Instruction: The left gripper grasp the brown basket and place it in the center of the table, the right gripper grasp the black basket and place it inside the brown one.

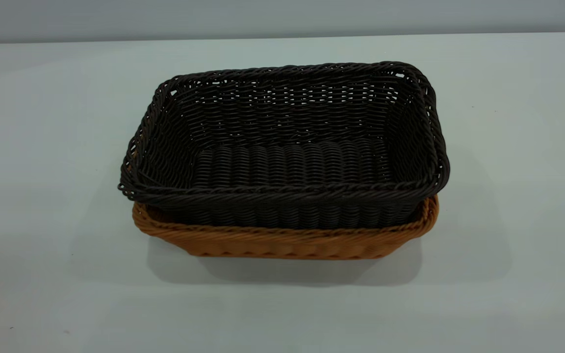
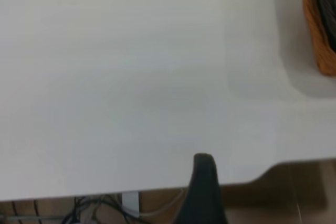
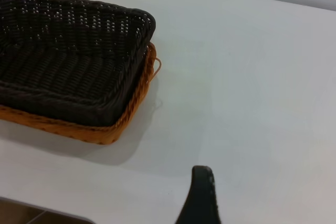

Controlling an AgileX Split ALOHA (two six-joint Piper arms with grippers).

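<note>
The black basket [image 1: 282, 147] sits nested inside the brown basket [image 1: 282, 242] in the middle of the table [image 1: 508, 147]. Its dark rim stands above the tan rim all round. The right wrist view shows both, the black basket [image 3: 63, 61] in the brown basket [image 3: 79, 128], with the small loop at the near end. My right gripper [image 3: 252, 203] is back from them over bare table, open and empty, with one finger [image 3: 202, 192] showing. My left gripper [image 2: 252, 198] is open and empty at the table's edge, with one finger [image 2: 203, 182] showing. A corner of the brown basket [image 2: 319, 30] is far off.
Bare tabletop lies on every side of the baskets. The table's edge [image 2: 157, 190] runs just by my left finger, with cables and floor below it. Neither arm shows in the exterior view.
</note>
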